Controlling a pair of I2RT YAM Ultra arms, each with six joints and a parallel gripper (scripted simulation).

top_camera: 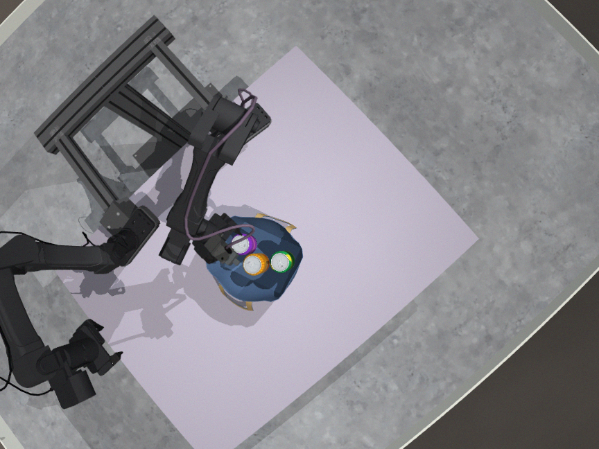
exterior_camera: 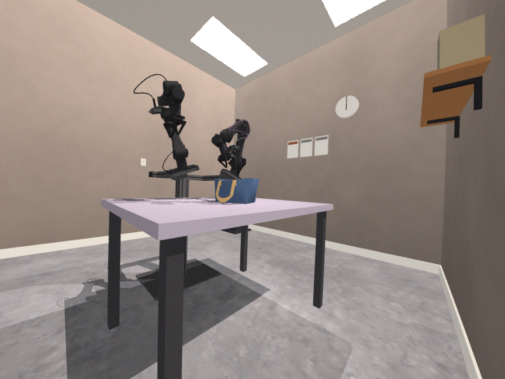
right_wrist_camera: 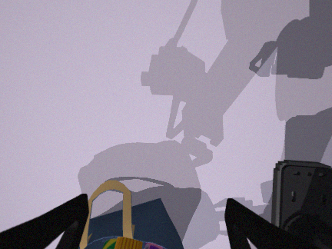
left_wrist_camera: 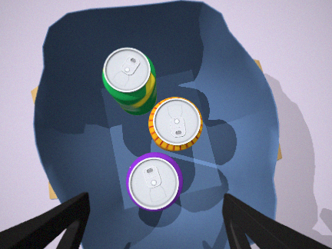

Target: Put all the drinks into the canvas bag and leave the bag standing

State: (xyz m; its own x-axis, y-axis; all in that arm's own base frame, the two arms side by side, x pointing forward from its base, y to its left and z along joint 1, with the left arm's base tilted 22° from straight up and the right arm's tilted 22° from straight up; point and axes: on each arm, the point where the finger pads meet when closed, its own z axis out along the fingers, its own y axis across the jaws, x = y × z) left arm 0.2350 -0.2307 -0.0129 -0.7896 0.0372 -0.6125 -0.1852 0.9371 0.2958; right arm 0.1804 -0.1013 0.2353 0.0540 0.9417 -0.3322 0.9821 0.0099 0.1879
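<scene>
The blue canvas bag (top_camera: pixel 263 291) (exterior_camera: pixel 245 190) (left_wrist_camera: pixel 246 96) (right_wrist_camera: pixel 157 220) stands open on the table with its walls up. Inside, a green can (top_camera: pixel 280 262) (left_wrist_camera: pixel 128 78), an orange can (top_camera: pixel 253 265) (left_wrist_camera: pixel 176 122) and a purple can (top_camera: pixel 243 244) (left_wrist_camera: pixel 154 184) stand upright on its floor. The orange can is between the other two. My left gripper (left_wrist_camera: pixel 156 201) is open and empty above the bag, with the purple can below, between its fingers in the left wrist view. My right gripper (top_camera: pixel 110 341) (exterior_camera: pixel 174 129) (right_wrist_camera: pixel 157 204) is open and empty, high beside the table edge, away from the bag.
The bag's tan handles (top_camera: pixel 235 299) (exterior_camera: pixel 225 199) (right_wrist_camera: pixel 127 211) hang outside its walls on two opposite sides. The pale lilac table (top_camera: pixel 362 217) (exterior_camera: pixel 183 214) carries the bag. The dark arm frame (top_camera: pixel 104 82) stands at the table's upper left edge in the top view.
</scene>
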